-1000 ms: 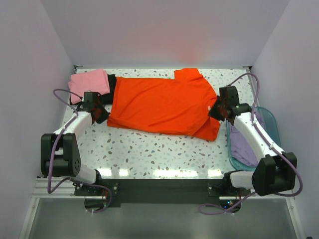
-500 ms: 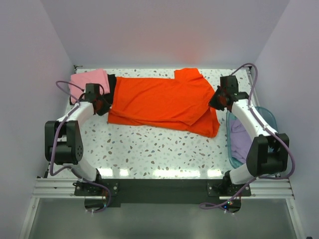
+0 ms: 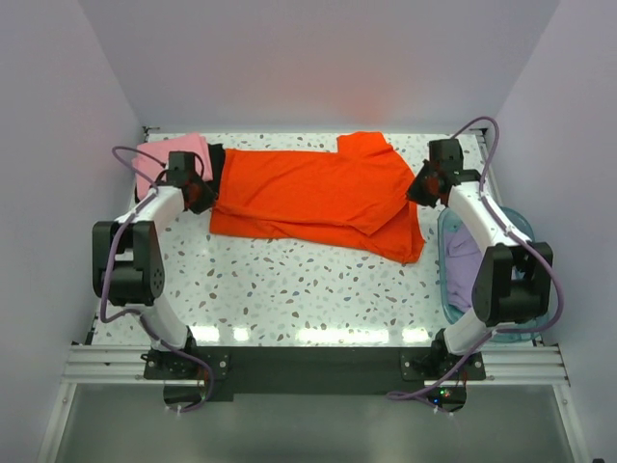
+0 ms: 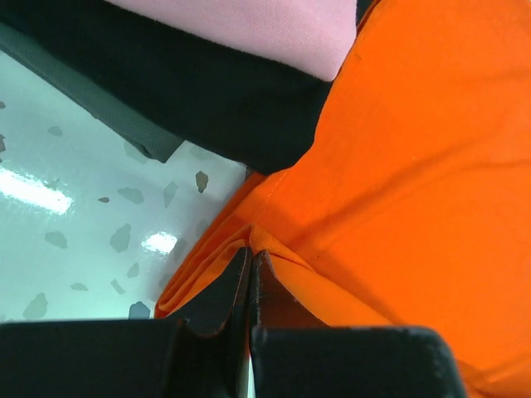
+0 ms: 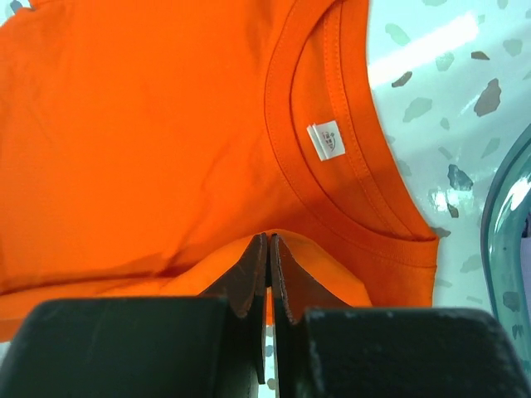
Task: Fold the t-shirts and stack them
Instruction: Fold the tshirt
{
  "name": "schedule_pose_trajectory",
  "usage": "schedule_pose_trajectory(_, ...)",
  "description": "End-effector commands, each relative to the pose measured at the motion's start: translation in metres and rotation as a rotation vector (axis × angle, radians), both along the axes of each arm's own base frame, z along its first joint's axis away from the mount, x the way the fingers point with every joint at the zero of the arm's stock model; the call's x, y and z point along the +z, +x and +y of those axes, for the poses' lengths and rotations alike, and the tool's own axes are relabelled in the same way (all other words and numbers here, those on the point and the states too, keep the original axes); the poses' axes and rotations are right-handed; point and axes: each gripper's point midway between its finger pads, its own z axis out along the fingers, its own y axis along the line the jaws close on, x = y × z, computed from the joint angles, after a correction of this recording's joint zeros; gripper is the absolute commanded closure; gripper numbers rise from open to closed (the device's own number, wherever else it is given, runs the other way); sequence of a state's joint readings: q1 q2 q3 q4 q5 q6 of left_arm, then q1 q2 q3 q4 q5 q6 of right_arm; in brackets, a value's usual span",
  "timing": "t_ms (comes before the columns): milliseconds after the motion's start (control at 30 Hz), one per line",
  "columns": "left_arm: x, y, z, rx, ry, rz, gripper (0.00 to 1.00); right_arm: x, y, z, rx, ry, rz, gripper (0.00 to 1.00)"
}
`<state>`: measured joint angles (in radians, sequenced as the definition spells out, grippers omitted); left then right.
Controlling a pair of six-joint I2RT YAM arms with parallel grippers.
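Bright, even overhead light throws white glare streaks across the table (image 3: 289,289).

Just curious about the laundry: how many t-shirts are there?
5: the orange shirt spread mid-table, the pink shirt far left atop the black and dark grey-green shirts, the lavender shirt in the basket at right. Others may be hidden beneath.

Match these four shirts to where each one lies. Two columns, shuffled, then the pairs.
Things:
1. orange shirt
2. pink shirt
3. black shirt
4. lavender shirt

Places:
A. inside the blue basket
B. spread across the table
C. under another shirt, only an edge showing
D. top of the pile, far left corner

Pairs: 1-B; 2-D; 3-C; 4-A
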<state>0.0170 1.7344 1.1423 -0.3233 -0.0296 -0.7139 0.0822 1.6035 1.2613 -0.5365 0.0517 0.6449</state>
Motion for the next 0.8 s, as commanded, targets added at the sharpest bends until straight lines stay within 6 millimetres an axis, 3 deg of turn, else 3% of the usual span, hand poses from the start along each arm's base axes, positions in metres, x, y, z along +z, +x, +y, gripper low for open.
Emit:
schedule_pose_trajectory(0, 0.015, 0.019, -0.003, -0.014, -0.001, -0.052, 1.00, 0.029, 0.024, -0.001, 0.012, 0.000, -0.099, 1.00)
schedule_pose_trajectory(333, 0.001, 0.032, -0.006, -0.017, -0.011, -0.034, 1.00, 0.022, 0.040, -0.003, 0.019, -0.011, -0.079, 1.00)
schedule_pose_trajectory(600, 0.009, 0.048, -0.006, -0.018, -0.015, -0.064, 1.00, 0.020, 0.052, -0.009, 0.018, -0.021, -0.080, 1.00)
schedule_pose_trajectory(633, 0.008, 0.049, -0.018, -0.043, -0.017, -0.063, 1.00, 0.020, 0.054, -0.009, 0.020, -0.023, -0.082, 1.00)
schedule_pose_trajectory(767, 0.004, 0.056, -0.021, -0.052, -0.018, -0.059, 1.00, 0.016, 0.062, -0.007, 0.038, -0.027, -0.062, 1.00)
